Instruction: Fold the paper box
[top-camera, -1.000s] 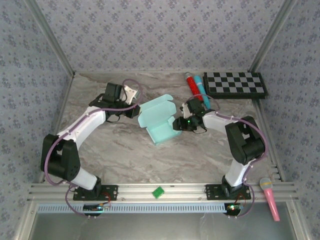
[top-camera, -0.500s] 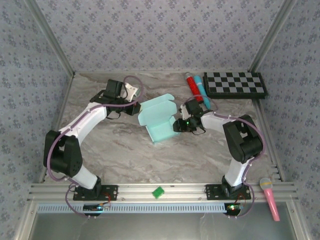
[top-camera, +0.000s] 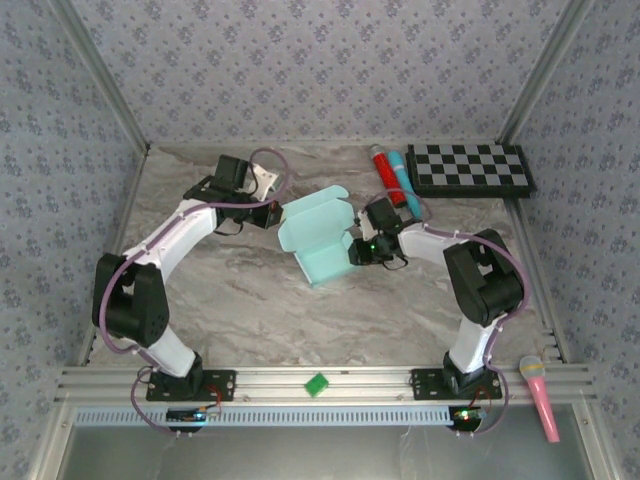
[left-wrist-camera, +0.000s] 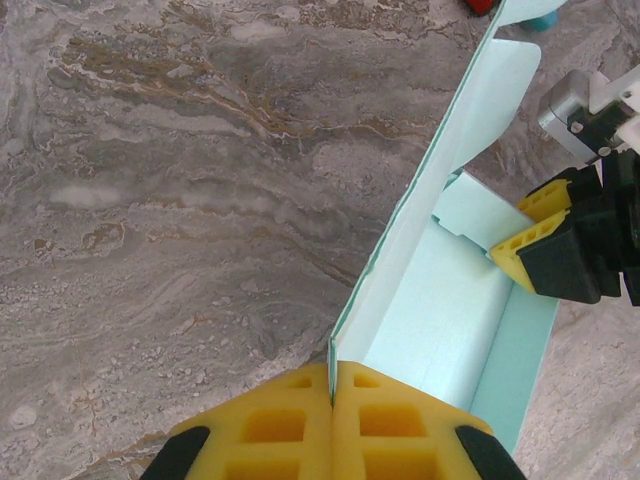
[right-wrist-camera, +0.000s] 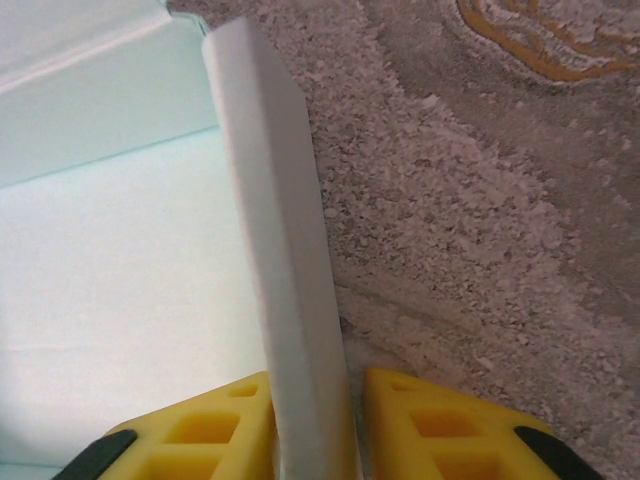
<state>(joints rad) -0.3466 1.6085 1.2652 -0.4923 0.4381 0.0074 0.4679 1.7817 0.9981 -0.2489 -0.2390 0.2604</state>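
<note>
My left tool (left-wrist-camera: 332, 385) is pressed together on the paper box (top-camera: 318, 245). Its two yellow pads (left-wrist-camera: 270, 420) meet with the thin card edge of the raised lid pinched between them. My right tool (right-wrist-camera: 315, 400) straddles a side wall on the opposite side of the box. One yellow pad lies against the inner face and the other sits just beside the outer face; I cannot tell whether it grips the wall or only flanks it.

The box is pale aqua and partly formed: an open tray resting on the surface (top-camera: 250, 310), with its lid standing up along the far-left side. It sits near the middle of the grey marbled surface, between the two arms, which bend inward to it from either side.

Beyond the right tool, a red cylinder (top-camera: 383, 165) and a blue cylinder (top-camera: 400, 175) lie side by side near the back edge, just left of a black-and-white checkerboard (top-camera: 470, 168).

On the metal rail (top-camera: 380, 378) at the near edge, a small green piece (top-camera: 317, 384) lies between the arm bases — and a pink toy microphone (top-camera: 538, 395) lies at the far right.
</note>
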